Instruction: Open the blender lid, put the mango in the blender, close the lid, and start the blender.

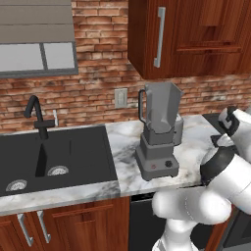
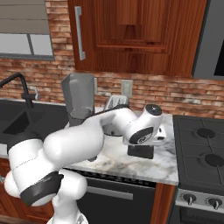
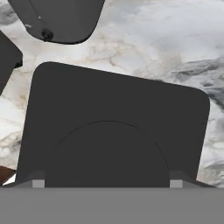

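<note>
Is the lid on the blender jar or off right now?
Off. The blender jar's rim is open, and the blender lid is held in the gripper above the marble counter under the hand camera.

The blender (image 1: 158, 132) has a dark-grey base, a small red button and a black knob, under a see-through grey jar. The blender lid (image 3: 116, 127) is nearly black all over. The counter (image 1: 196, 142) is white marble veined with grey. The sink (image 1: 54, 157) is black, with a black faucet (image 1: 37, 115). The wall (image 1: 98, 78) is red-brown brick with pale mortar, and a grey outlet plate (image 1: 120, 98) sits on it. The cabinets (image 1: 196, 34) are reddish-brown wood with silver-grey handles. The stove (image 2: 203, 153) is black with black burners. The arm (image 2: 83, 144) is white with dark joints.
</note>
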